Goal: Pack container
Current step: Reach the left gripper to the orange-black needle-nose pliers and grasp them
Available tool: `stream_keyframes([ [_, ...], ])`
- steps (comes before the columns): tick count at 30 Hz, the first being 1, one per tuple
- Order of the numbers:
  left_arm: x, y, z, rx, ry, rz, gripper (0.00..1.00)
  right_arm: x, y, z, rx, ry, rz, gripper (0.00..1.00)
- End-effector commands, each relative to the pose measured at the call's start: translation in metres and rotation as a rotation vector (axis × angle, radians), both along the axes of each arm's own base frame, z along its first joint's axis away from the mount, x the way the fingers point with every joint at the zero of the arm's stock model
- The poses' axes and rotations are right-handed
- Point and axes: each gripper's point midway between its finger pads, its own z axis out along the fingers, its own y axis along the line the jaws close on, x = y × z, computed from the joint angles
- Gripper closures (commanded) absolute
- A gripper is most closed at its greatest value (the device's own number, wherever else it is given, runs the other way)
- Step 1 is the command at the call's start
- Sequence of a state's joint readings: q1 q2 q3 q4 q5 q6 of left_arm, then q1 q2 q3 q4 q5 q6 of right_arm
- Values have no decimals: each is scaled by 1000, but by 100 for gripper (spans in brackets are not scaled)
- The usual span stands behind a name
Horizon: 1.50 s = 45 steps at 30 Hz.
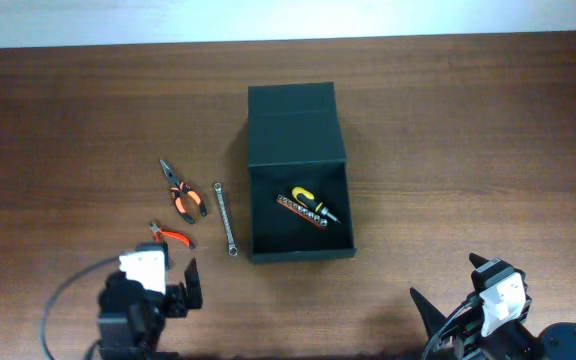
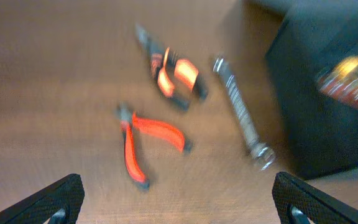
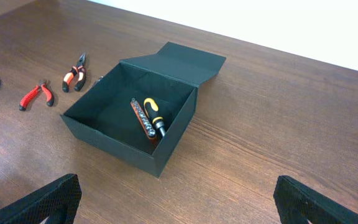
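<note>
The dark green-black container (image 1: pixel 258 215) stands open at mid-table, its flap lid (image 1: pixel 293 125) folded back. Inside lie a yellow-handled screwdriver (image 1: pixel 306 197) and a red bit holder (image 1: pixel 301 212); both also show in the right wrist view (image 3: pixel 151 112). Left of the box lie a steel wrench (image 1: pixel 225 218), orange-black pliers (image 1: pixel 184 193) and small red pliers (image 1: pixel 172 236). The left wrist view is blurred and shows the red pliers (image 2: pixel 140 140), orange pliers (image 2: pixel 174 76) and wrench (image 2: pixel 241 114). My left gripper (image 2: pixel 179 205) is open and empty just in front of the red pliers. My right gripper (image 3: pixel 179 202) is open and empty, at the front right of the table.
The wooden table (image 1: pixel 468 150) ends at a pale wall along the far edge. A grey cable (image 1: pixel 63 295) loops beside the left arm at the front left.
</note>
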<state>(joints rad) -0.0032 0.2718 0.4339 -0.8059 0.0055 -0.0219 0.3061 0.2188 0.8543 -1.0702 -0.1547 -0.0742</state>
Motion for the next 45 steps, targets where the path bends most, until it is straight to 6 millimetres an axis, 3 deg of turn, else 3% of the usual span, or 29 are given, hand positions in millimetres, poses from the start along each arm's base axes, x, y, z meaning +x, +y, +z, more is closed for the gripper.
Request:
stream_keyframes([
  [1,16,-13,63,-33,-71,-69,1,1,-3,0,7,-3,-24,1],
  [5,38,-23,125,-65,-115,-119,1,1,-3,0,7,-3,-24,1],
  [7,50,-27,146,-78,-125,-141,1,1,-3,0,7,-3,-24,1],
  [10,70,-32,165,-96,-111,-165,1,1,-3,0,7,-3,-24,1],
  [13,90,-37,166,-120,-60,-188,1,1,-3,0,7,-3,-24,1],
  [16,113,-33,150,-180,55,-107,1,1,-3,0,7,-3,-24,1],
  [21,142,-8,105,-276,279,198,1,1,-3,0,7,-3,-24,1],
  [27,172,-8,49,-365,465,358,1,1,-3,0,7,-3,-24,2],
  [34,183,-10,-7,-463,608,537,1,1,-3,0,7,-3,-24,1],
  [45,203,-24,-53,-518,729,558,1,1,-3,0,7,-3,-24,1],
])
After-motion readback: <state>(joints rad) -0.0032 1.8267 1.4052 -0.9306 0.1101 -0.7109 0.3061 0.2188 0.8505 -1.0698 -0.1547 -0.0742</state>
